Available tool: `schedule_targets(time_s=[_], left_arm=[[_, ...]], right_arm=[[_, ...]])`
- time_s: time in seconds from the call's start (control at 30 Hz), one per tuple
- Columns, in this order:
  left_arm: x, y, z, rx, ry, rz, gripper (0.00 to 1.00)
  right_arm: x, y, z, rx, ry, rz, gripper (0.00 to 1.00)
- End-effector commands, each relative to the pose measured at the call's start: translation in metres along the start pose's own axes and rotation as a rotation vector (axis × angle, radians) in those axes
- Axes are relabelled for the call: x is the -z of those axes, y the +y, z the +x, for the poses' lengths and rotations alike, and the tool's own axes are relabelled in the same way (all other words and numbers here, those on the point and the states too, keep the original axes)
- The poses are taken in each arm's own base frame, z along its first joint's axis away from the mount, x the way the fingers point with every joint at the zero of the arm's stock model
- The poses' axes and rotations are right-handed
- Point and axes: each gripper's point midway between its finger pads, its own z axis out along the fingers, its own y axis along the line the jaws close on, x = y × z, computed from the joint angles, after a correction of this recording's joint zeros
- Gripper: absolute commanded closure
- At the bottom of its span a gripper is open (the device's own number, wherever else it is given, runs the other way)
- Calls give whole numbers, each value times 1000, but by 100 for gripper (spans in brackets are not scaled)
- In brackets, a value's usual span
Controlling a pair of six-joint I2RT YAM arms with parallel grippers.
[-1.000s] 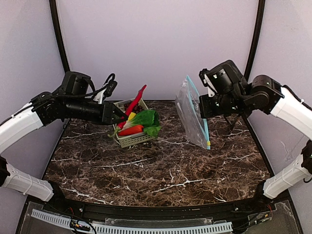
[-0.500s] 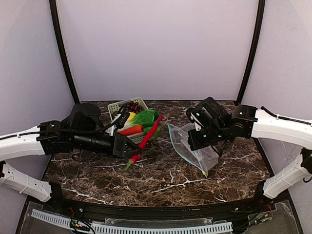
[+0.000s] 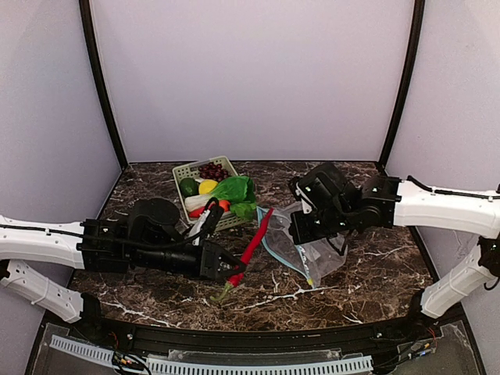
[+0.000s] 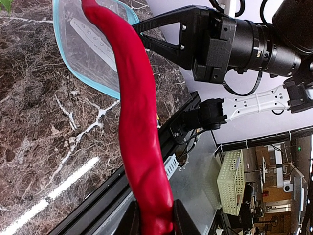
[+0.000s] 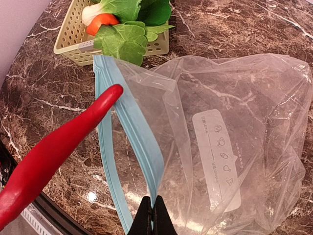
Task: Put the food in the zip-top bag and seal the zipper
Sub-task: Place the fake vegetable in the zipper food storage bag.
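My left gripper [image 3: 226, 272] is shut on the stem end of a long red chilli pepper [image 3: 255, 242], which points up and right toward the bag mouth; it also shows in the left wrist view [image 4: 137, 112] and in the right wrist view [image 5: 54, 152]. My right gripper [image 3: 295, 231] is shut on the light blue zipper strip [image 5: 134, 142] of the clear zip-top bag [image 3: 312, 246], holding the mouth open. The pepper tip touches the strip at the bag's mouth. The white label patch [image 5: 217, 156] faces up. The remaining food lies in the pale green basket [image 3: 187, 170].
The basket holds purple grapes [image 3: 211, 169], a yellow lemon [image 3: 207, 186], green bok choy [image 3: 234, 191], an orange-red pepper [image 5: 100, 22] and a dark green piece [image 3: 188, 187]. The marble table's near edge [image 3: 258, 316] runs just below the left gripper.
My left gripper has carried the chilli from the basket forward and right to the bag mouth. My right gripper has lowered the bag and moved it left, mouth open toward the pepper.
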Motion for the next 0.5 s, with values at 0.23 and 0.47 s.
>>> schedule_targets(time_s=[0.23,0.47], left_arm=[[-12,5,3,73,-58,7,92],[-26,7,11,94,-27,22,92]], right_arm=[[-7,15,-17,17,-27,-13,100],[3,17,-25,-1,-61,-34,100]])
